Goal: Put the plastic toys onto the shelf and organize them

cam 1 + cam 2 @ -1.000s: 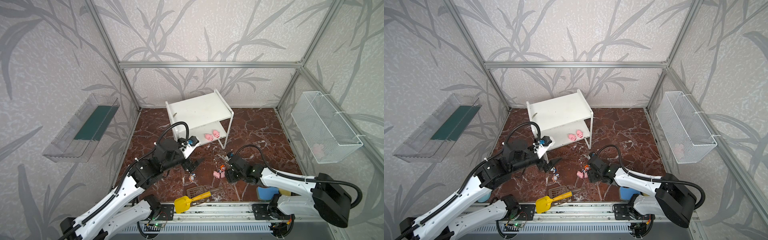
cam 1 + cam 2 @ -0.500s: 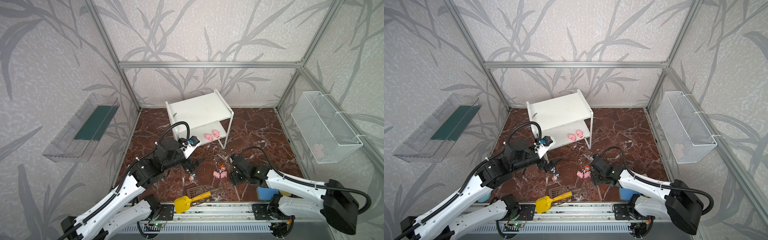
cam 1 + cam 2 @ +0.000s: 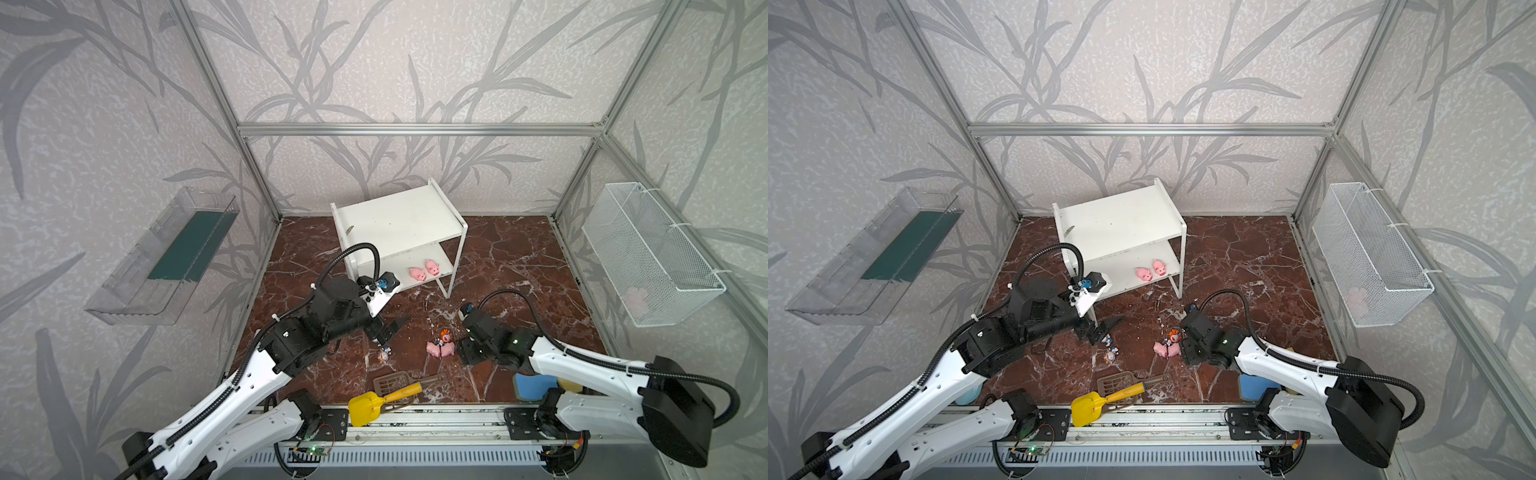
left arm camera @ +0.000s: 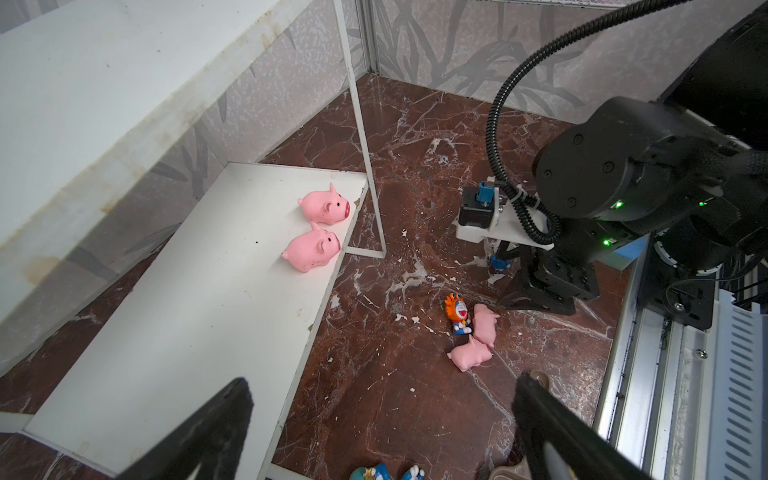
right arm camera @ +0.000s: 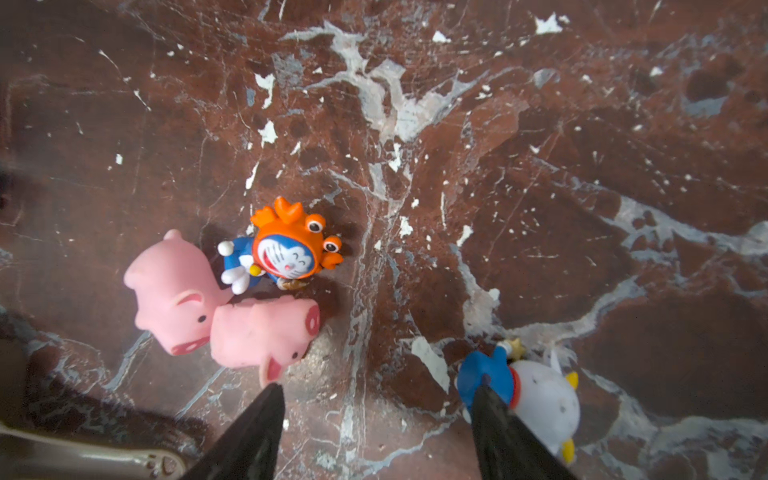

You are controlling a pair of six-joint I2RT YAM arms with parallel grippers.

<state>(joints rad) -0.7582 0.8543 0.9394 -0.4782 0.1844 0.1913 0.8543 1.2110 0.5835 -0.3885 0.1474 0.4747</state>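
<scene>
Plastic toys are split between the white two-tier shelf (image 3: pixel 399 224) and the red-brown marble floor (image 3: pixel 519 266). Read each top view as a clock face with twelve at the back wall. A clear plastic tray (image 3: pixel 166 257) hangs on the wall at nine o'clock. A yellow plastic scoop (image 3: pixel 365 409) lies at six o'clock on the front rail, with a brown slotted spatula (image 3: pixel 390 380) just behind it. The left gripper (image 4: pixel 382 380) hovers high over the floor's centre, fingers (image 4: pixel 216 419) spread wide and holding nothing, just as a second ago. Close at its six o'clock lie one tiny blue-bodied cartoon figurine (image 3: pixel 1108 338) and a second tiny figurine (image 3: pixel 1111 356); their headgear is too small to tell. The shelf stands at twelve o'clock, and two pink pig figures (image 3: pixel 417 273) (image 3: pixel 432 267) sit side by side at the right end of its lower board. Two more pink pigs (image 5: pixel 174 303) (image 5: pixel 262 332) lie touching each other on the floor, unmoved, with an orange-hooded figurine (image 5: pixel 291 249) just beside them at twelve. At their three o'clock the right gripper (image 5: pixel 376 388) points down, jaws apart over bare marble and gripping nothing. A white-headed figurine (image 5: pixel 544 399) lies against the outside of one finger. That arm's big black rear joint (image 3: pixel 673 415) sits lower, nearer the rail, than a second ago. A blue sponge (image 3: pixel 534 386) lies at five o'clock, and a white wire-mesh basket (image 3: pixel 648 253) hangs at three.
</scene>
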